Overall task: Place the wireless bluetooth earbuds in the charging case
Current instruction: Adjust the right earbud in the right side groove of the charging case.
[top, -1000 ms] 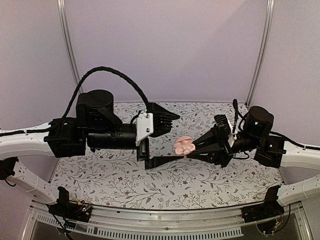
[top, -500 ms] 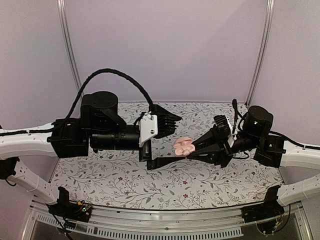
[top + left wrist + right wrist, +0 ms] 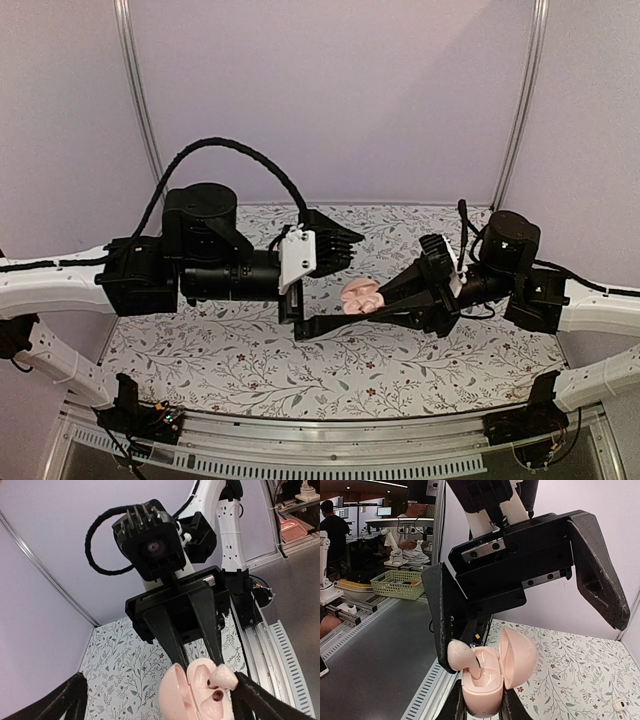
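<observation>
- braided cable (image 3: 222,146): loops black over the left arm, far left of the table (image 3: 230,360) with its floral cloth.
- left gripper (image 3: 352,278): hangs in the air left of centre, pointing right; stands released, fingers spread wide, one on the far side and one on the near side; holds nothing.
- Same fingers in the right wrist view: frame the case on both sides, the one beside the earbud just behind it; cannot tell whether that one touches it, while the other stands apart from the lid.
- charging case (image 3: 360,296): floats above the middle of the table, off the cloth, between the two grippers and inside the span of the open left fingers; pale pink, upright.
- lid (image 3: 520,652): stands swung open on its hinge, tilted away from the body.
- dark spot (image 3: 217,696): shows at the bottom of one bare socket inside the case.
- earbud (image 3: 460,656): sits at the rim opposite the lid, stem down in the case, rounded head poking out above the edge and not seated flush; only one visible.
- right gripper (image 3: 385,300): reaches in from the right, pointing left; clenched on the lower body of the charging case, a finger pressed to each side, as the right wrist view shows at its bottom edge.
</observation>
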